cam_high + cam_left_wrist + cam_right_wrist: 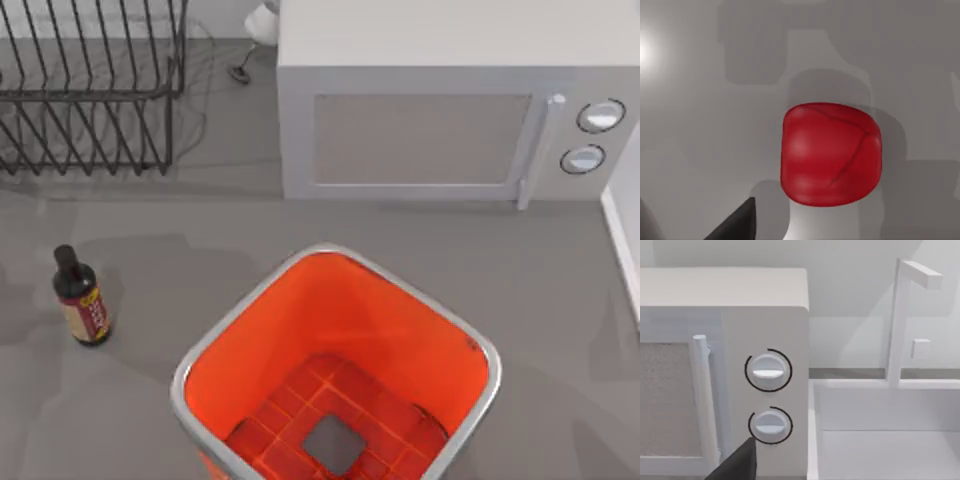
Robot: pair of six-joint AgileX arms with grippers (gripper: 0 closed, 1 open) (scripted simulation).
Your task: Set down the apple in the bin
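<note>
The apple is a plain bright-red fruit lying on the grey table in the left wrist view, with its shadow beside it. A dark part of my left gripper juts in near the apple, with a gap between them. The bin stands at the front middle of the table in the top view: orange-red walls, a silver-grey rim, a gridded floor, nothing inside. A dark part of my right gripper shows in the right wrist view, facing the microwave's knobs.
A white microwave fills the back right, just behind the bin. A black wire rack stands at the back left. A dark bottle with a red-yellow label stands left of the bin. A white basin adjoins the microwave.
</note>
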